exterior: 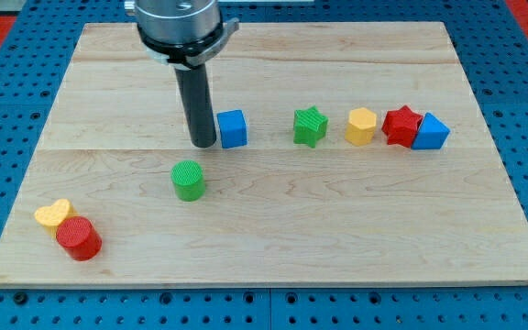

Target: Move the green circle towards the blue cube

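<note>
The green circle is a short green cylinder standing on the wooden board, left of centre. The blue cube stands above and to the right of it, a short gap away. My tip rests on the board just left of the blue cube, close to or touching its left side, and above and slightly right of the green circle, apart from it.
A green star, a yellow block, a red star and a blue block form a row to the right of the cube. A yellow heart and a red cylinder sit at the bottom left corner.
</note>
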